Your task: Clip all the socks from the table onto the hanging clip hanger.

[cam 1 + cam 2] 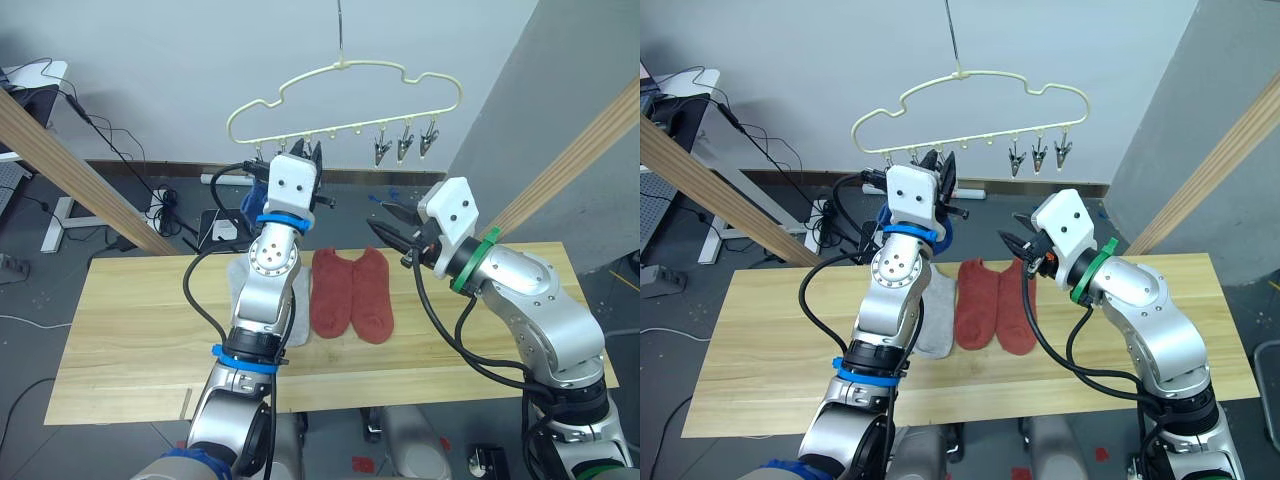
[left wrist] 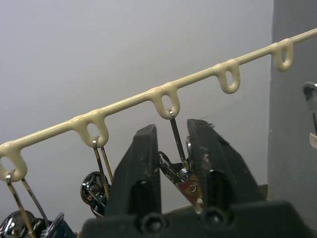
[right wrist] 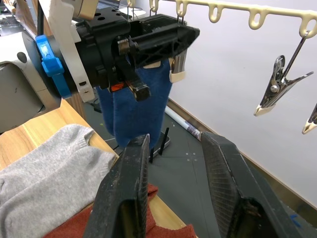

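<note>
- Two blue socks hang straight down from the clip hanger, long axes vertical, beneath its left-hand clips.
- The left gripper is raised to the hanger, its fingers closing around one metal clip just right of those socks.
- The right gripper, fingers apart and empty, points toward the socks from the hanger's right, near them but not touching.
- Two rust-red socks and two grey socks lie on the table below the hanger.
</note>
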Available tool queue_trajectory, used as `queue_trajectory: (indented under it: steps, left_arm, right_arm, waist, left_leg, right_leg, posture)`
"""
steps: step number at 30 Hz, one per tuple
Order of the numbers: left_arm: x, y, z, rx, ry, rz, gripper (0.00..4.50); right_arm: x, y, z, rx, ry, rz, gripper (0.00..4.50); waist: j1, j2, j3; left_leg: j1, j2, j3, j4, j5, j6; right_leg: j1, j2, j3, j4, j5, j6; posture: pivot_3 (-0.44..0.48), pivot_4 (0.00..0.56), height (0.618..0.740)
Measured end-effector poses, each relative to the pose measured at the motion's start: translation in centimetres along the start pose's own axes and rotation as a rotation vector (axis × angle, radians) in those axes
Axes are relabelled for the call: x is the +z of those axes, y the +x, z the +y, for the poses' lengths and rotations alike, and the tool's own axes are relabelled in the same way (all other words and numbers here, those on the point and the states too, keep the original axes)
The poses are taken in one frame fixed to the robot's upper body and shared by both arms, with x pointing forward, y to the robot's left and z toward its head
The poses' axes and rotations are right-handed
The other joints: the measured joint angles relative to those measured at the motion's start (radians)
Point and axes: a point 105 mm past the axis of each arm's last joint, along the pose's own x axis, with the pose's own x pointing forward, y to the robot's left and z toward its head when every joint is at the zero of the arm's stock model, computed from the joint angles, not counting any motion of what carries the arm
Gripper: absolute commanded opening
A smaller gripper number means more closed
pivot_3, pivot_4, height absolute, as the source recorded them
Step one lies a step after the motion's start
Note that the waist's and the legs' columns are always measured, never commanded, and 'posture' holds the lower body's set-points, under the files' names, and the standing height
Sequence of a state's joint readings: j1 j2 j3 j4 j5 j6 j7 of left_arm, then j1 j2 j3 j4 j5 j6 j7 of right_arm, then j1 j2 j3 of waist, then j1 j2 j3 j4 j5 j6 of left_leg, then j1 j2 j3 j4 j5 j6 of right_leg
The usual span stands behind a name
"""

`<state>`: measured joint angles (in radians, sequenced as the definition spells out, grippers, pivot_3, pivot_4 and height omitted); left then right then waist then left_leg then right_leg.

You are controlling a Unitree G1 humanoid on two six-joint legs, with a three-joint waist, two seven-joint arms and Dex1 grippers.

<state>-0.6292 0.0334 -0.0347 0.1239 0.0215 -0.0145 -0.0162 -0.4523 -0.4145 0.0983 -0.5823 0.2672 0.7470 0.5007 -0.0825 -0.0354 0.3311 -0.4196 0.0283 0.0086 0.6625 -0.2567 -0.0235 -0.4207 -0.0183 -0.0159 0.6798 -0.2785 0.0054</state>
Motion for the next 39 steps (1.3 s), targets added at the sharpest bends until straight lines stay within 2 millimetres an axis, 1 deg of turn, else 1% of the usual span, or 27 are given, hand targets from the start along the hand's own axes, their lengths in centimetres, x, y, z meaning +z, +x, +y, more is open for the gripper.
queue_trajectory:
  steps: [2, 6, 7, 9, 10, 11, 14, 16, 18, 20, 24, 27, 29, 31, 33, 34, 35, 39]
  left_arm:
    - [0.0, 0.0, 0.0, -0.004, 0.002, -0.002, 0.03]
    - [0.1, 0.0, 0.0, -0.011, 0.006, -0.004, 0.01]
    - [0.1, 0.0, 0.1, -0.013, 0.008, -0.005, 0.0]
    - [0.1, 0.0, 0.3, -0.013, 0.014, -0.003, 0.0]
    - [0.1, 0.0, 0.4, -0.015, 0.013, -0.003, 0.0]
    - [0.1, -0.1, 0.4, -0.025, 0.009, 0.0, 0.0]
    - [0.1, -0.2, 0.6, -0.068, -0.02, 0.015, 0.0]
    - [0.1, -0.3, 0.9, -0.088, -0.038, 0.024, 0.0]
    - [0.1, -0.3, 1.1, -0.106, -0.044, 0.034, 0.0]
    - [0.2, -0.3, 1.2, -0.117, -0.048, 0.038, 0.0]
    - [0.3, -0.3, 1.3, -0.128, -0.048, 0.04, 0.0]
    - [0.4, -0.4, 1.3, -0.145, -0.046, 0.043, 0.0]
    - [0.4, -0.4, 1.2, -0.147, -0.048, 0.044, 0.0]
    - [0.4, -0.4, 1.3, -0.148, -0.048, 0.049, 0.0]
    - [0.3, -0.4, 1.2, -0.15, -0.048, 0.054, 0.0]
    - [0.3, -0.5, 1.3, -0.151, -0.048, 0.056, 0.0]
    - [0.3, -0.5, 1.3, -0.153, -0.048, 0.058, 0.0]
    - [0.2, -0.6, 1.2, -0.167, -0.055, 0.065, 0.0]
  right_arm:
    - [0.0, 0.0, 0.0, 0.0, 0.001, 0.0, 1.69]
    - [-0.6, -0.1, 0.1, -0.011, 0.013, 0.015, 1.69]
    - [-1.3, -0.1, 0.3, -0.026, 0.024, 0.037, 1.85]
    - [-4.0, -0.1, 1.3, -0.064, 0.063, 0.122, 2.29]
    - [-5.0, 0.1, 1.6, -0.082, 0.077, 0.155, 2.64]
    - [-6.5, 0.2, 1.8, -0.116, 0.091, 0.2, 2.95]
    - [-11.7, 0.8, 2.3, -0.225, 0.104, 0.357, 4.01]
    - [-13.9, 1.3, 2.4, -0.275, 0.115, 0.398, 4.01]
    - [-15.0, 2.3, 2.2, -0.316, 0.119, 0.403, 4.01]
    - [-15.4, 3.3, 1.8, -0.346, 0.112, 0.391, 4.01]
    - [-15.0, 5.0, 1.1, -0.365, 0.097, 0.338, 4.01]
    - [-15.8, 5.7, 1.1, -0.364, 0.097, 0.356, 4.01]
    - [-16.6, 5.7, 1.4, -0.36, 0.113, 0.383, 3.66]
    - [-17.4, 5.6, 1.8, -0.359, 0.138, 0.408, 3.15]
    - [-17.5, 5.6, 2.1, -0.353, 0.152, 0.41, 2.32]
    - [-17.6, 5.5, 2.3, -0.35, 0.16, 0.411, 2.05]
    - [-17.7, 5.4, 2.6, -0.347, 0.17, 0.41, 1.61]
    - [-17.7, 5.4, 3.1, -0.339, 0.202, 0.412, 0.26]
  waist:
    - [0.0, 0.0, 0.0]
    - [0.0, 0.0, 0.0]
    - [0.0, 0.0, 0.0]
    - [0.0, 0.0, 0.0]
    - [0.0, 0.0, 0.0]
    - [0.0, 0.0, 0.0]
    - [-0.001, 0.0, 0.0]
    - [-0.002, 0.0, 0.0]
    - [-0.003, 0.0, 0.0]
    - [-0.002, 0.0, 0.0]
    - [0.001, 0.0, 0.0]
    - [0.002, 0.0, 0.0]
    - [0.002, 0.0, 0.0]
    - [0.002, 0.0, 0.0]
    - [0.002, 0.0, 0.0]
    - [0.002, 0.0, 0.0]
    - [0.002, 0.0, 0.0]
    - [0.002, 0.0, 0.0]
  left_leg:
    - [0.0, 0.0, 0.0, 0.0, 0.0, 0.0]
    - [0.0, 0.0, 0.0, 0.0, 0.0, 0.0]
    - [0.0, 0.0, 0.0, 0.0, 0.0, 0.0]
    - [0.0, 0.001, 0.0, 0.0, 0.0, 0.0]
    - [0.0, 0.0, 0.0, 0.0, 0.0, 0.0]
    - [0.0, 0.0, 0.001, 0.0, 0.0, 0.0]
    - [0.001, 0.0, 0.002, 0.0, 0.001, -0.001]
    - [0.002, 0.001, 0.002, 0.0, 0.002, -0.002]
    - [0.003, 0.001, 0.002, 0.0, 0.003, -0.004]
    - [0.002, 0.001, 0.002, 0.0, 0.003, -0.005]
    - [0.002, 0.001, 0.002, 0.0, 0.003, -0.005]
    - [0.002, 0.001, 0.003, 0.0, 0.003, -0.005]
    - [0.002, 0.001, 0.003, 0.0, 0.003, -0.005]
    - [0.002, 0.001, 0.003, 0.0, 0.003, -0.005]
    - [0.002, 0.001, 0.003, 0.0, 0.003, -0.004]
    - [0.002, 0.001, 0.002, 0.0, 0.003, -0.004]
    - [0.002, 0.001, 0.002, 0.0, 0.003, -0.004]
    - [0.002, 0.001, 0.002, 0.0, 0.003, -0.004]
  right_leg:
    - [0.0, 0.0, 0.0, 0.0, 0.0, 0.0]
    - [0.0, 0.0, 0.0, 0.0, 0.0, 0.0]
    - [0.0, 0.0, 0.0, 0.0, 0.0, 0.0]
    - [0.0, 0.0, 0.0, 0.0, 0.0, 0.0]
    - [0.0, 0.0, 0.0, 0.0, 0.0, 0.0]
    - [0.0, 0.0, 0.001, 0.0, 0.0, 0.0]
    - [0.0, 0.0, 0.001, 0.001, 0.0, 0.0]
    - [0.0, 0.0, 0.001, 0.001, 0.0, 0.0]
    - [0.0, 0.0, 0.001, 0.002, 0.0, 0.0]
    - [0.0, 0.0, 0.001, 0.002, 0.0, 0.0]
    - [0.0, 0.0, 0.002, 0.001, 0.0, 0.0]
    - [0.0, 0.0, 0.002, 0.0, 0.0, 0.0]
    - [0.0, 0.0, 0.002, 0.0, 0.0, 0.0]
    - [0.0, 0.0, 0.002, 0.001, 0.0, 0.0]
    - [0.0, 0.0, 0.002, 0.001, 0.0, 0.0]
    - [0.0, 0.0, 0.002, 0.002, 0.0, 0.0]
    - [0.0, 0.0, 0.002, 0.002, 0.0, 0.0]
    - [0.0, 0.0, 0.002, 0.002, 0.0, 0.0]
  posture:
    - [-0.191, 0.362, 0.74]
    - [-0.188, 0.361, 0.74]
    - [-0.186, 0.361, 0.74]
    - [-0.185, 0.36, 0.74]
    - [-0.184, 0.361, 0.74]
    - [-0.183, 0.36, 0.74]
    - [-0.175, 0.358, 0.74]
    - [-0.166, 0.356, 0.74]
    - [-0.159, 0.352, 0.74]
    - [-0.155, 0.351, 0.74]
    - [-0.15, 0.345, 0.74]
    - [-0.147, 0.342, 0.74]
    - [-0.146, 0.342, 0.74]
    - [-0.143, 0.341, 0.74]
    - [-0.143, 0.341, 0.74]
    - [-0.144, 0.341, 0.74]
    - [-0.144, 0.341, 0.74]
    - [-0.143, 0.336, 0.74]
